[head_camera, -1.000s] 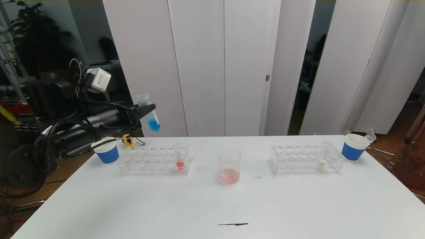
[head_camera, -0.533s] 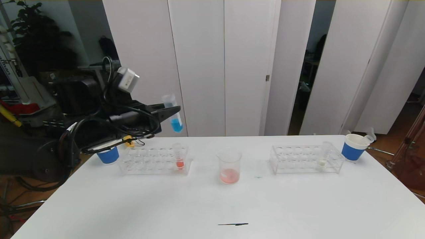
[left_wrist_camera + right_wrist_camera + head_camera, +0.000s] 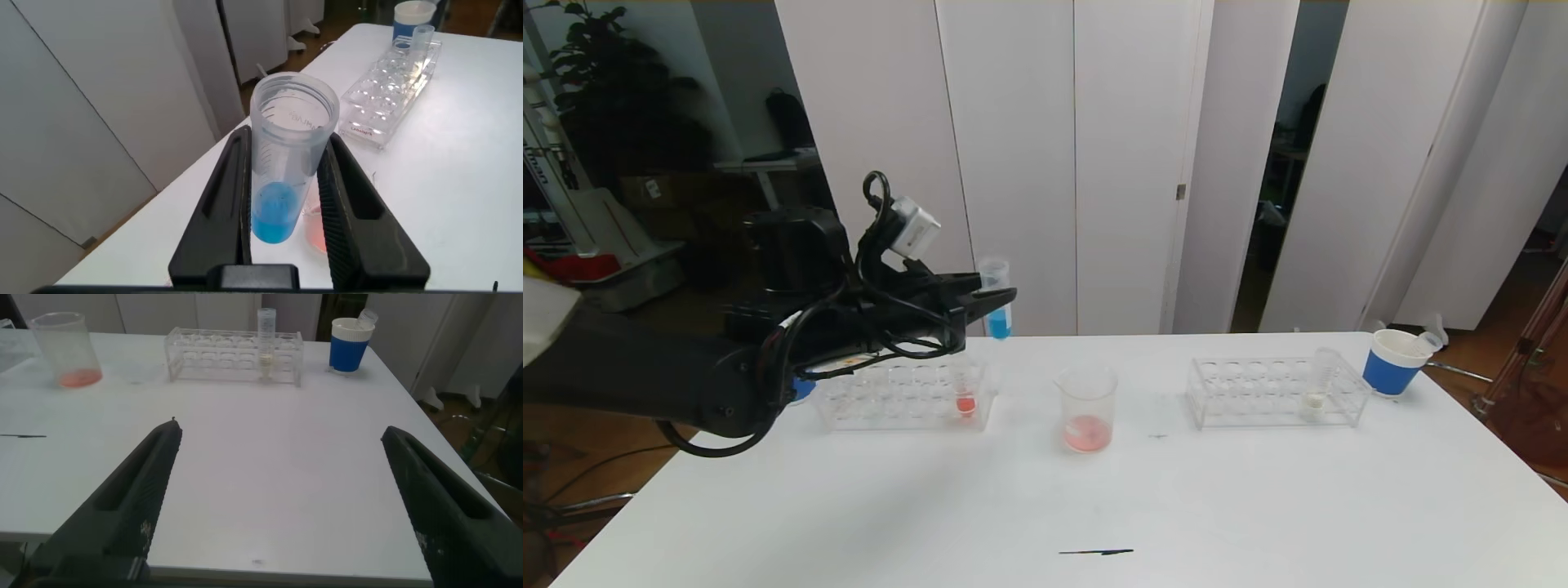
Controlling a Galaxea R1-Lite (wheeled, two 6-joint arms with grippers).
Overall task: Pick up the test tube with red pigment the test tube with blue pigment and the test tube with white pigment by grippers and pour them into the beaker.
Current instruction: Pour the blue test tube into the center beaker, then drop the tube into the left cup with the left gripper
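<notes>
- The left gripper (image 3: 990, 300) was closed on the test tube with blue pigment (image 3: 997, 299), its two black fingers (image 3: 231, 189) pressed against the tube's opposite sides.
- The tube stood nearly upright between the fingers, open mouth up, the blue liquid pooled at its bottom below the grip.
- The left arm reached in from the robot's left, roughly level, holding the tube in the air above the table's (image 3: 1045, 506) far edge.
- Below the gripper and a little nearer the robot stood a clear rack (image 3: 905, 398) with one tube of red-orange liquid (image 3: 965, 385) in it.
- The beaker (image 3: 1086, 407) stood on the table below the gripper and off to its right, a thin layer of red-orange liquid in its bottom.
- Much farther right, a second clear rack (image 3: 1274, 392) held the test tube with white pigment (image 3: 1319, 381), with a blue paper cup (image 3: 1395, 361) just beyond it.
- The right gripper (image 3: 278, 502) hung wide open and empty short of the table's near edge, on the right, well apart from the left one.
</notes>
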